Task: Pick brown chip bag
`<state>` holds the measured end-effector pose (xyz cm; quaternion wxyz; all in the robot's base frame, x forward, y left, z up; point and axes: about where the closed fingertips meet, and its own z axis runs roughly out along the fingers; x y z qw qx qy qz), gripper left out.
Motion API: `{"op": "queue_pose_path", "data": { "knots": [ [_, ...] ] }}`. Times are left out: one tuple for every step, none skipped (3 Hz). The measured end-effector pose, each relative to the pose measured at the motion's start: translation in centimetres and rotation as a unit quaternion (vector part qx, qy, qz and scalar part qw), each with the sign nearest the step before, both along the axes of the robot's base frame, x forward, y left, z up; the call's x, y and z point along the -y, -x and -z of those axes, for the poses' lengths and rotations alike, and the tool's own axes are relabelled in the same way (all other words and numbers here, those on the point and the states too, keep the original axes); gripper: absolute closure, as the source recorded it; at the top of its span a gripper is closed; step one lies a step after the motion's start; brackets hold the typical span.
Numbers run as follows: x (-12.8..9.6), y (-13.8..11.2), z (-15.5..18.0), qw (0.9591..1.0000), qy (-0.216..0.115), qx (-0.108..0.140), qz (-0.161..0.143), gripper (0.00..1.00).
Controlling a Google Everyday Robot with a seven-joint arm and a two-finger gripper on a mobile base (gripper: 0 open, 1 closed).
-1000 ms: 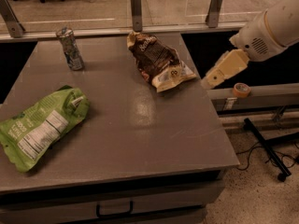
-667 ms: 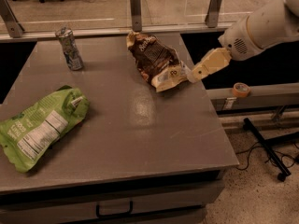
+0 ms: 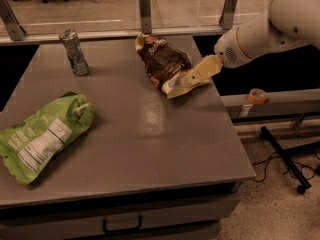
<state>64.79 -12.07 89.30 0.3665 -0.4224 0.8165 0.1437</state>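
The brown chip bag (image 3: 162, 60) lies crumpled at the back right of the grey table (image 3: 130, 129), its pale cream end (image 3: 181, 88) pointing toward the front right. My gripper (image 3: 192, 76) reaches in from the right on a white arm (image 3: 265, 29). Its cream-coloured tip is low over the bag's cream end, and I cannot tell whether it touches the bag.
A large bright green bag (image 3: 42, 136) with a white nutrition label lies at the table's left front. A dented drink can (image 3: 74, 52) stands at the back left. A glass railing runs behind the table. An orange tape roll (image 3: 257, 95) sits on a ledge to the right.
My gripper has moved left from beyond the table's right edge to over the cream end of the brown chip bag. The bag, the can and the green bag have not moved.
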Motion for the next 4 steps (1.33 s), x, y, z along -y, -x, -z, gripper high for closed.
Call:
{"op": "queue_pose_path", "data": {
  "knots": [
    [-1.8, -0.6, 0.8, 0.9999, -0.006, -0.002, -0.014, 0.0],
    [-3.1, -1.3, 1.2, 0.9996, -0.01, 0.0, -0.028, 0.18],
    [-4.1, -1.8, 1.5, 0.9989, -0.02, 0.005, -0.042, 0.42],
    [-4.3, -1.7, 0.9, 0.9983, -0.031, 0.016, -0.046, 0.64]
  ]
}}
